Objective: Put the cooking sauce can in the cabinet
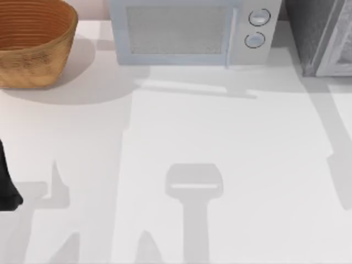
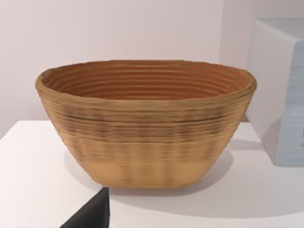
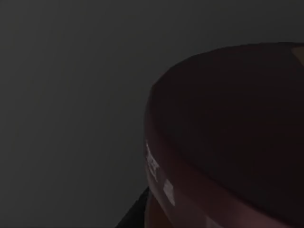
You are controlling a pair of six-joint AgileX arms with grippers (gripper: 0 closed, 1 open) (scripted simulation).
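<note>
The cabinet (image 1: pixel 322 33) stands at the table's far right corner, dark speckled grey with a light grey framed door panel at its right. The cooking sauce can is out of view from above. The right wrist view is dark. A black part of my left arm (image 1: pixel 6 190) rests at the table's left edge, parked. A dark tip of my left gripper (image 2: pixel 90 216) pokes in at the edge of the left wrist view, well short of the basket.
A woven brown basket (image 1: pixel 33 47) (image 2: pixel 145 123) sits at the far left corner. A pale microwave (image 1: pixel 192 30) with two round knobs stands at the back centre, and its side (image 2: pixel 280 95) appears beside the basket. White table (image 1: pixel 220 143) spreads in front.
</note>
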